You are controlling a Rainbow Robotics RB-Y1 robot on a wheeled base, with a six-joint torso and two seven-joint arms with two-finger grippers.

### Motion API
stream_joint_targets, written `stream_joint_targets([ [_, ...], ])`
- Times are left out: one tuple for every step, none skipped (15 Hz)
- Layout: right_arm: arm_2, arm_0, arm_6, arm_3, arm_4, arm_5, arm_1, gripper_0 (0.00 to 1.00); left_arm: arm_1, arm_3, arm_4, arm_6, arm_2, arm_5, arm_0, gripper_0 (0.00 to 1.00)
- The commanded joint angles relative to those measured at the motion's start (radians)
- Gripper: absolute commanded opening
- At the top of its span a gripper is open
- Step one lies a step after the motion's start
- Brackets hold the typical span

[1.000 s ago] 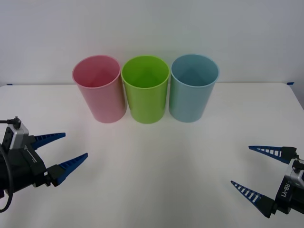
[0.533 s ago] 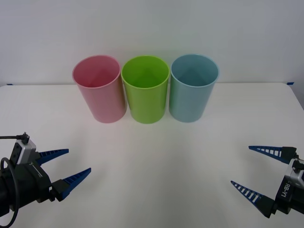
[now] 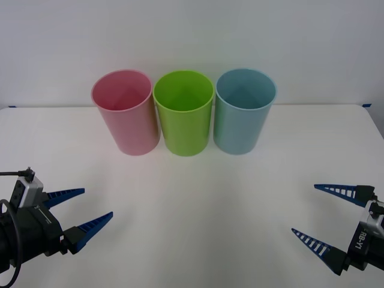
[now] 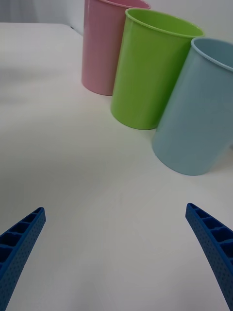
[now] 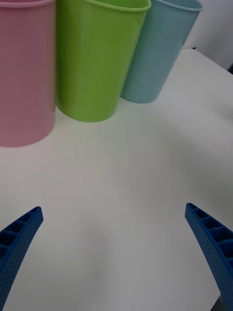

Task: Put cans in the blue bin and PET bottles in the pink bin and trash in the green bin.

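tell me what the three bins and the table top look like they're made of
The pink bin, green bin and blue bin look like moulded plastic: solid even colour, thin rolled rims, a smooth satin sheen with soft highlights. The table looks like a smooth matte white top, perhaps laminate or painted board; its plain, even surface leaves that open.
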Motion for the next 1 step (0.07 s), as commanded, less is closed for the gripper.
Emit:
stream_joint_targets([
  [0.000, 0.000, 0.000, 0.000, 0.000, 0.000, 0.000, 1.00, 0.000, 0.000, 0.000, 0.000, 0.000, 0.000, 0.000, 1.00],
])
